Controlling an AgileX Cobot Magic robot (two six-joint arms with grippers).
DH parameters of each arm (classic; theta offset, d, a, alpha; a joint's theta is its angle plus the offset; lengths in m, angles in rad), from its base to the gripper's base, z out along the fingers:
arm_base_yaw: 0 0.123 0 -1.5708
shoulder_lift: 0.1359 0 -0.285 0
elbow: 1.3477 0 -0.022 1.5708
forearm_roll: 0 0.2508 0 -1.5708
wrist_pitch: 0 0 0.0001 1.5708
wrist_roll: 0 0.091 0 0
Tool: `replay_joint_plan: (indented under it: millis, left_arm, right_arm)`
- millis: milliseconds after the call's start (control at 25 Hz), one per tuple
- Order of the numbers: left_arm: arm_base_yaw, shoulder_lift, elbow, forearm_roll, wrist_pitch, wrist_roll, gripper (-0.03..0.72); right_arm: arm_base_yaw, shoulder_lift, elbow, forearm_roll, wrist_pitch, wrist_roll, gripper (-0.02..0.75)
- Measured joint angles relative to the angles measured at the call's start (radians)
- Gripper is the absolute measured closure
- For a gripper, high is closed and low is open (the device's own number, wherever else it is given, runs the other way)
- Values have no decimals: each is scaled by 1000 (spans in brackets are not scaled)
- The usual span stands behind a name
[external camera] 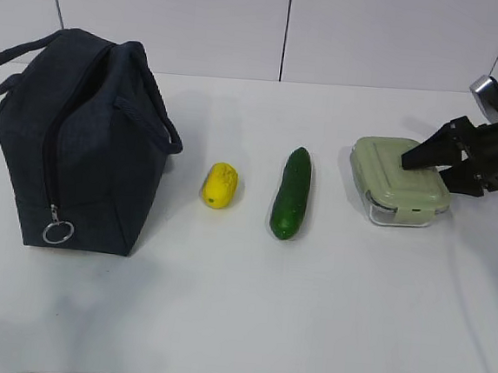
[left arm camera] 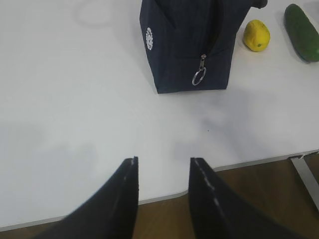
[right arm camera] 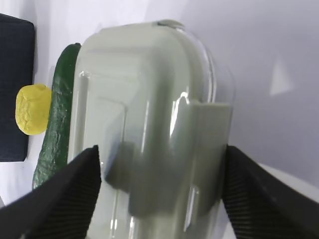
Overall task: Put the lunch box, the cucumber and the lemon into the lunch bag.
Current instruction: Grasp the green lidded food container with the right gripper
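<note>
right claw: spread wide, straddling lunch box near right bench edge, positioned for gripping | left claw: parted, empty, parked at front edge | lunch bag: left, nothing judged packed yet

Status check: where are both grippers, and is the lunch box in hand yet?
Right gripper open, straddling the lunch box, not closed on it. Left gripper part open, empty, back near the table edge. Lunch bag still zipped.
</note>
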State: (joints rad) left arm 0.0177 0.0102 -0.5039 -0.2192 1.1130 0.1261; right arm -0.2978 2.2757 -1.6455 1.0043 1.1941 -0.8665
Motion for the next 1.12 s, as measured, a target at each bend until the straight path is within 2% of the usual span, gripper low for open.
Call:
replay_joint_plan:
  millis: [360, 1120]
  left_arm:
    - [0, 0, 0, 0, 0, 0, 446]
    - [0, 0, 0, 0, 0, 0, 446]
  right_arm:
    - [0, 1, 0, 19, -1, -1, 264]
    - [0, 1, 0, 31, 0, 1, 291]
